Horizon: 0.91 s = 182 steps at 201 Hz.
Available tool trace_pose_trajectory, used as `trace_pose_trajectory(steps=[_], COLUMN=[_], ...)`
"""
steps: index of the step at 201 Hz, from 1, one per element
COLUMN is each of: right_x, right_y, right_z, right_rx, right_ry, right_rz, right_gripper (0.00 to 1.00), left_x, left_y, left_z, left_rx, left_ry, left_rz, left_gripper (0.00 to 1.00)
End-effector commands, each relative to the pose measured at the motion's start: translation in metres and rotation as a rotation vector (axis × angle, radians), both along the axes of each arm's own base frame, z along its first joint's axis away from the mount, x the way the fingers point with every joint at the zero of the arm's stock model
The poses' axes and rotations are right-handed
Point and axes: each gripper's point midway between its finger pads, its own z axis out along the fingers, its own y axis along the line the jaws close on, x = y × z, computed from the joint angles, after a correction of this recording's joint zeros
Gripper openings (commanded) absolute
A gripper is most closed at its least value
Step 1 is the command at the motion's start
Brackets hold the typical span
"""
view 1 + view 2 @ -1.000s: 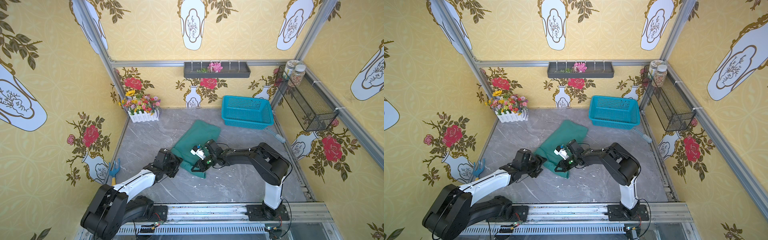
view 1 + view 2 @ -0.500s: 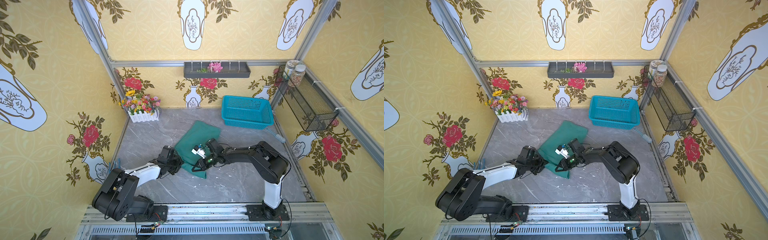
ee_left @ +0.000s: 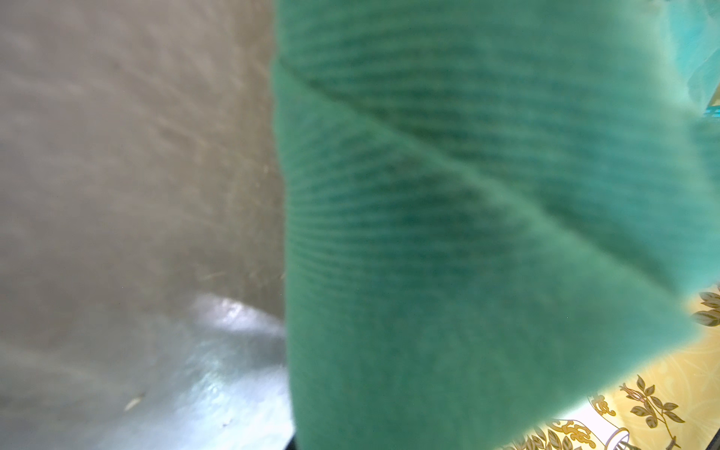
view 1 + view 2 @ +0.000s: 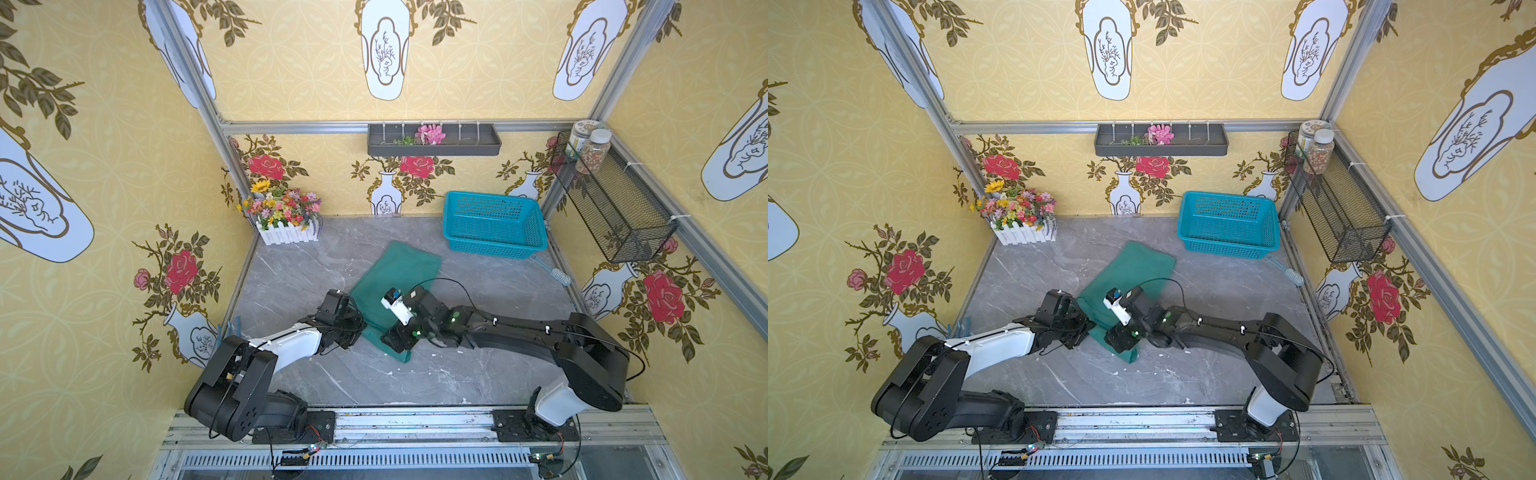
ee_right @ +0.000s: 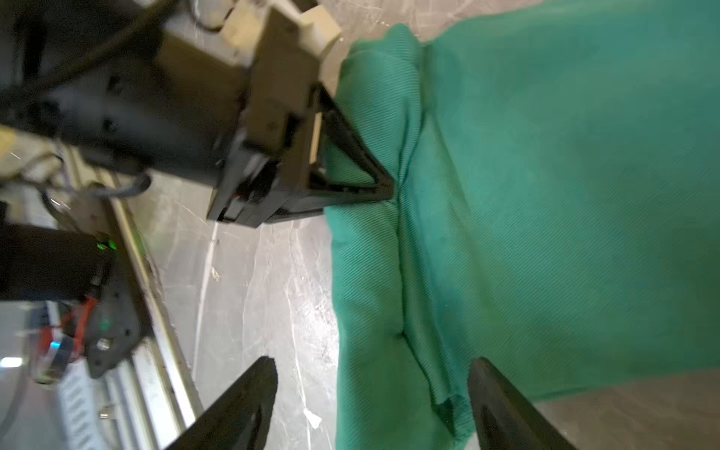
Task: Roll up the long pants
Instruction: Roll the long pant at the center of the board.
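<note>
Little of the rolling is done, we judge: only the near end of the pants (image 5: 545, 195) is turned over into a first loose fold. The left gripper (image 5: 385, 189) is pinched tight on that fold, while the right gripper (image 5: 372, 362), just beside it along the same edge, stands wide apart astride the fold and grips nothing. Beyond both grippers most of the cloth lies flat, reaching toward the basket (image 4: 494, 224), so we reckon nearly the whole length is left to roll.
</note>
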Motion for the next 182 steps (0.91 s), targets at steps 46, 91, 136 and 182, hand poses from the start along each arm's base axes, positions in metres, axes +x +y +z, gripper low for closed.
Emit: trace_pose_trajectory(steps=[46, 91, 136, 182], right_x=[0.006, 0.011, 0.021, 0.011], right_y=[0.006, 0.016, 0.011, 0.004], right_z=[-0.01, -0.052, -0.078, -0.097], right_rx=[-0.41, -0.549, -0.655, -0.542], right_ry=[-0.696, -0.787, -0.832, -0.46], right_rz=[0.064, 0.122, 0.133, 0.149], right_gripper=[0.85, 0.83, 0.51, 0.06], left_x=[-0.015, -0.015, -0.016, -0.013], left_y=[0.007, 0.007, 0.007, 0.008], left_z=[-0.012, -0.012, -0.011, 0.008], left_rx=[0.012, 0.008, 0.001, -0.004], left_ry=[0.057, 0.057, 0.06, 0.011], left_rz=[0.023, 0.02, 0.026, 0.022], left_gripper=[0.01, 0.01, 0.02, 0.08])
